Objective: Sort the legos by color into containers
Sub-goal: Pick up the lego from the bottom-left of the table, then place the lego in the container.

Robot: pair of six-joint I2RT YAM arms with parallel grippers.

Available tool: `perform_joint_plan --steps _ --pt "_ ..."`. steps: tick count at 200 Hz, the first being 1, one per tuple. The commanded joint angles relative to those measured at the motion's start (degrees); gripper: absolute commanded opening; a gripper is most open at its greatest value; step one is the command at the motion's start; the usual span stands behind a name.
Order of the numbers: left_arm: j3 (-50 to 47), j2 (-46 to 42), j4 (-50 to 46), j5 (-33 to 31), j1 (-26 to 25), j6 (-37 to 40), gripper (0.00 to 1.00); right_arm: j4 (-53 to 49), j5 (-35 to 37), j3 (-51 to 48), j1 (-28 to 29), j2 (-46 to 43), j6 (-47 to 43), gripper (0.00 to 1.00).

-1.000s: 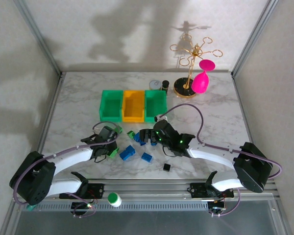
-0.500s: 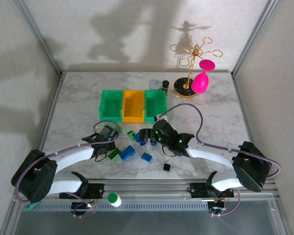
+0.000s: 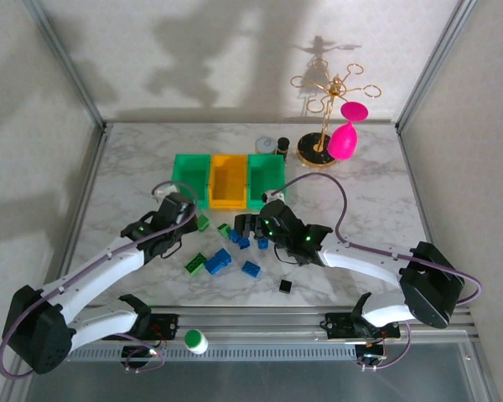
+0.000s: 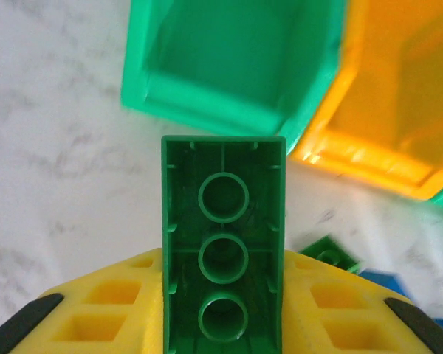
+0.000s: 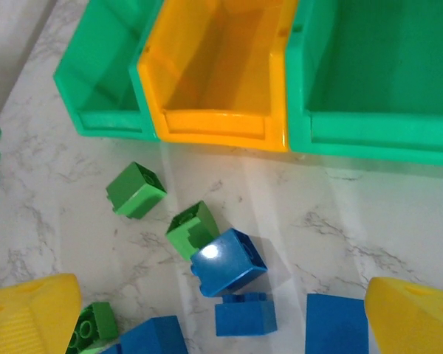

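3 open bins stand in a row on the bench [image 3: 134, 188]: left green bin [image 3: 190, 199], orange bin [image 3: 229, 202], right green bin [image 3: 267, 200]. A long green brick [image 4: 223, 214], hollow underside showing, sits clamped in the left end effector [image 4: 223, 321] near the left green bin. Blue bricks [image 3: 218, 261], green bricks [image 3: 195, 263] and 1 black brick [image 3: 284, 286] lie loose in front.

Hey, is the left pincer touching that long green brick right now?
Touching. The left wrist view shows the green brick clamped between the yellow fingers of the left pincer, no gap either side.
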Motion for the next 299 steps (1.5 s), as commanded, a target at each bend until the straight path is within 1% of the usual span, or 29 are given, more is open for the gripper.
perform_joint_plan --steps 1,13,38,65,100,133,167,214,239,252,299 --pt "6.3 5.4 -0.5 -1.2 2.3 5.3 0.24 1.1 2.2 2.6 0.5 -0.9 0.6 0.99" --pt "9.4 9.3 0.8 0.2 3.6 7.2 0.24 0.9 2.7 3.1 0.5 -1.2 0.8 0.99" --pt "14.1 17.5 3.9 5.5 7.7 10.1 0.24 0.9 3.5 3.3 0.4 -2.1 1.7 0.99" --pt "19.1 26.9 4.9 5.9 10.9 12.0 0.24 2.5 2.7 2.9 0.3 -2.3 1.6 0.99" --pt "23.8 35.9 6.3 7.2 11.4 13.4 0.23 6.6 0.7 1.5 0.4 -1.9 0.6 0.99" --pt "26.9 41.8 6.9 6.3 12.1 13.5 0.21 7.0 0.5 1.5 0.3 -1.4 0.3 0.99" --pt "28.4 45.2 7.3 6.3 13.1 13.3 0.21 6.7 0.6 1.5 0.4 -0.9 0.0 0.99" --pt "28.7 46.8 8.3 7.7 13.9 13.4 0.22 6.9 0.6 2.0 0.3 0.3 -0.3 0.99" --pt "29.5 47.8 7.8 6.8 14.0 13.6 0.27 6.7 0.5 2.4 0.3 1.0 -0.2 0.99" --pt "29.6 48.2 7.6 6.9 14.1 13.6 0.33 6.7 0.5 2.4 0.3 1.1 -0.2 0.99" --pt "29.6 48.4 7.6 7.6 14.1 13.6 0.42 6.4 0.6 2.5 0.3 1.0 -0.3 0.99"
